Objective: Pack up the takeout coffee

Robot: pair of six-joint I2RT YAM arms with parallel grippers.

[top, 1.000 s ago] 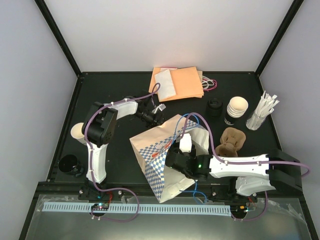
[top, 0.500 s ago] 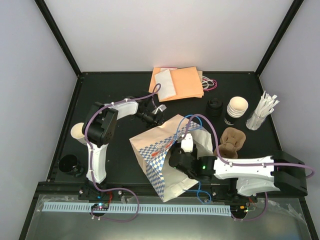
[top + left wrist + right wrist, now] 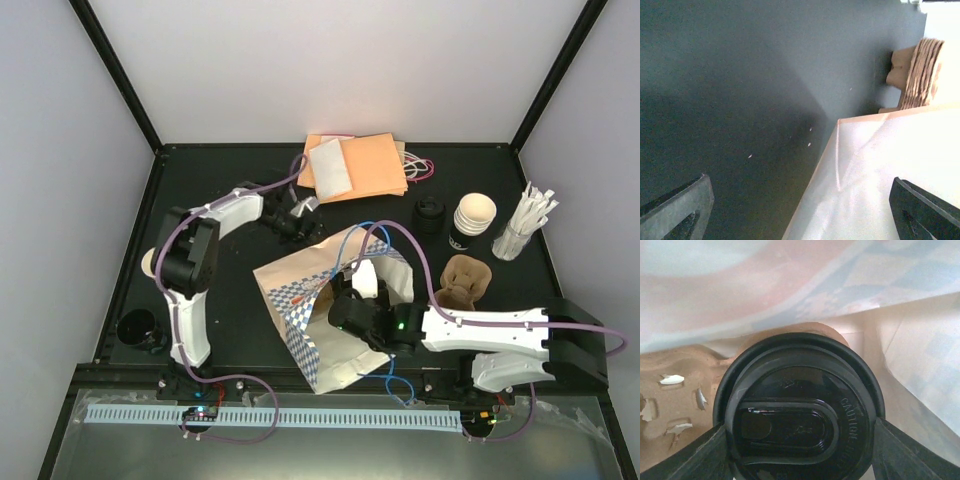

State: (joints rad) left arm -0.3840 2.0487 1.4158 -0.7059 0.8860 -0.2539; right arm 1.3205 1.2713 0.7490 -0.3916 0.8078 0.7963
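Robotics lab test cell. Matte black desk [image 3: 200, 170] boxed in by plain white panels [image 3: 340, 70] on black frame posts [image 3: 117, 75]. 2 robot arms, left arm [image 3: 190, 290] and right arm [image 3: 490, 328], bolted at near edge. Purple cables [image 3: 283, 187] exposed, slotted cable duct [image 3: 270, 415] along front. Takeout props laid out: cup stack [image 3: 473, 218], pulp cup carrier [image 3: 465, 280], orange paper bags [image 3: 365, 165], wrapped straws [image 3: 525, 225].

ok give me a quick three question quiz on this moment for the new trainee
1. True or false: the right arm's fingers clamp the lidded coffee cup.
2. Where is the cup relative to the paper bag? A inside it; B standing beside it; C lying on top of it.
3. Fill in: the left arm's fingers stand ____.
Key: 1 true; 2 A; 3 open.
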